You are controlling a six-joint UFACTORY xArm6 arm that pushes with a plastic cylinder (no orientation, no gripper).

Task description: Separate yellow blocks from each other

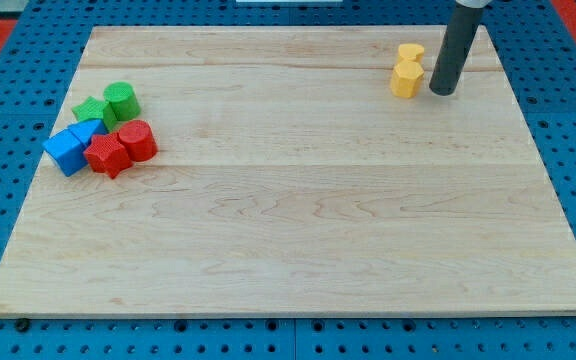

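Two yellow blocks sit touching near the view's top right of the wooden board (298, 200): a yellow hexagonal block (405, 79) in front and a yellow heart-like block (410, 53) just behind it. My tip (441, 93) rests on the board just to the right of the yellow hexagonal block, a small gap apart. The dark rod rises from it out of the view's top.
At the view's left is a cluster: a green star-like block (93, 110), a green cylinder (122, 100), a blue block (66, 150), a smaller blue block (87, 130), a red star-like block (108, 155) and a red cylinder (138, 139).
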